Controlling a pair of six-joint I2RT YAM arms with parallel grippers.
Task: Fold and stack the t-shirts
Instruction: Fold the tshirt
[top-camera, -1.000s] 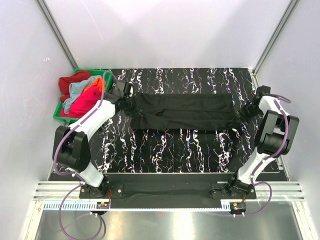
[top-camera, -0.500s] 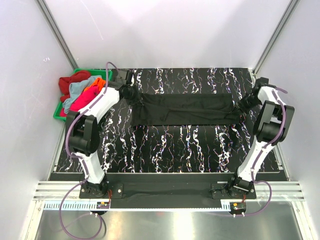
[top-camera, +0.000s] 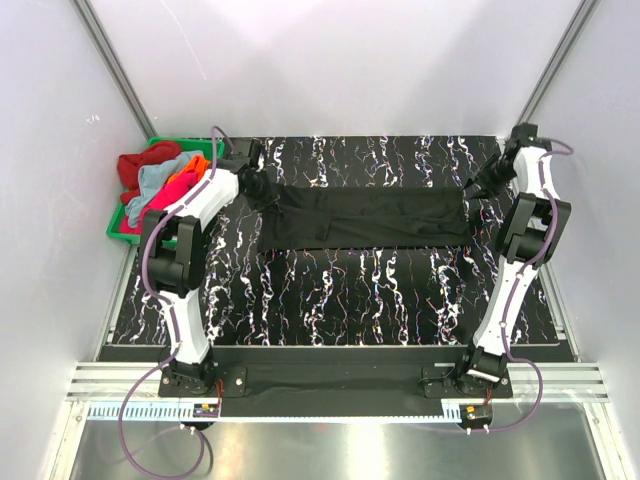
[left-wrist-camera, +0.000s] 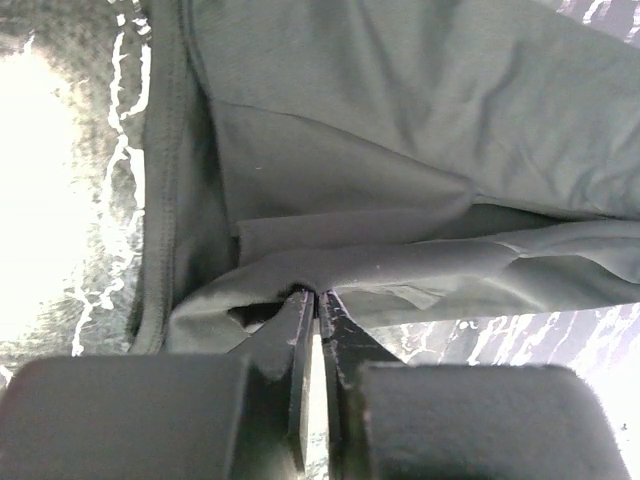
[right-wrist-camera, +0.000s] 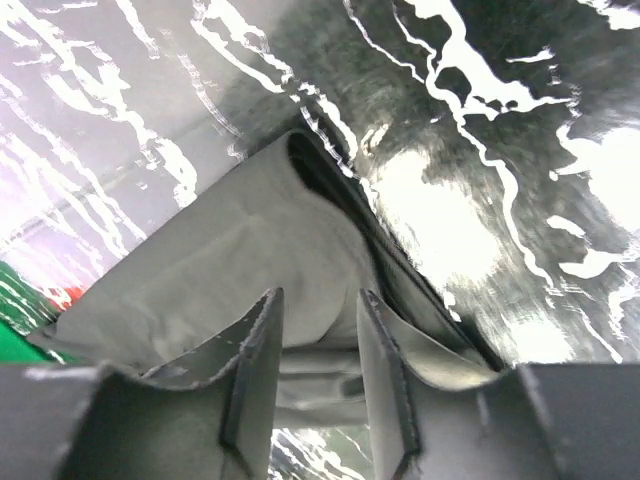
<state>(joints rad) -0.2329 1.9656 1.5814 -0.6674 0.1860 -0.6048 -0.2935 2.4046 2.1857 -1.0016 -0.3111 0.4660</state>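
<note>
A black t-shirt (top-camera: 365, 218) lies folded into a long band across the far half of the table. My left gripper (top-camera: 262, 190) is at its left end, shut on a fold of the cloth; in the left wrist view the tips (left-wrist-camera: 316, 292) pinch the black t-shirt (left-wrist-camera: 400, 150). My right gripper (top-camera: 476, 188) is at the band's right end. In the right wrist view its fingers (right-wrist-camera: 320, 295) stand apart over the cloth (right-wrist-camera: 220, 270), which lies between and behind them. Red (top-camera: 130, 168), light blue (top-camera: 160, 182), orange (top-camera: 193, 167) and pink (top-camera: 165, 207) t-shirts are piled at far left.
A green plastic bin (top-camera: 113, 228) at the far left edge holds the coloured shirts. The table top (top-camera: 350, 300) is black with white marbling. White walls and metal posts close the back and sides.
Both arms have moved away from me, carrying the shirt's ends toward the back. The shirt has gone from a loose wide shape to a narrower, flatter band. The right jaws now stand apart.
</note>
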